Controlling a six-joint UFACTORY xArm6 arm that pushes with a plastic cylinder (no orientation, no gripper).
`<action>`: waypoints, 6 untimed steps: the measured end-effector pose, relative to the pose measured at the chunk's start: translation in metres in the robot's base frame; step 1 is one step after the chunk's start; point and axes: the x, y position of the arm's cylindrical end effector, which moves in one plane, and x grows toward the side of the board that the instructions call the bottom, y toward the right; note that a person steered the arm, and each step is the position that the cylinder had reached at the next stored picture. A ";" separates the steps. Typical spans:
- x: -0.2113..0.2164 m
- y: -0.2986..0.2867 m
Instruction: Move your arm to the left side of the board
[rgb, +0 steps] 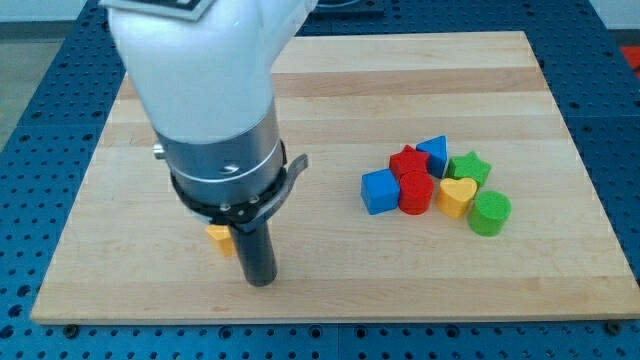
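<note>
My tip (260, 282), the lower end of a straight dark rod, stands on the pale wooden board (130, 290) near its bottom edge, in the view's left half. It holds nothing and touches no block that I can see. Above it the rod runs up into a dark cylindrical collar and a bulky white arm housing (200, 60), which is cut off by the view's top and hides much of the board's left part.

A small yellow-orange block (220, 238) sits just beside the rod on the view's left; the collar covers its upper part, so its shape is hard to make out.

Well apart, toward the view's right, the other blocks huddle together: a blue cube (380, 191), a red cylinder (416, 193), a red star-like block (408, 160), a blue triangular block (434, 153), a green star (467, 167), a yellow heart (458, 196) and a green cylinder (490, 213).

The board rests on a blue perforated table (40, 60).
</note>
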 end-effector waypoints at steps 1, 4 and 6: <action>0.003 -0.016; -0.184 -0.097; -0.202 -0.118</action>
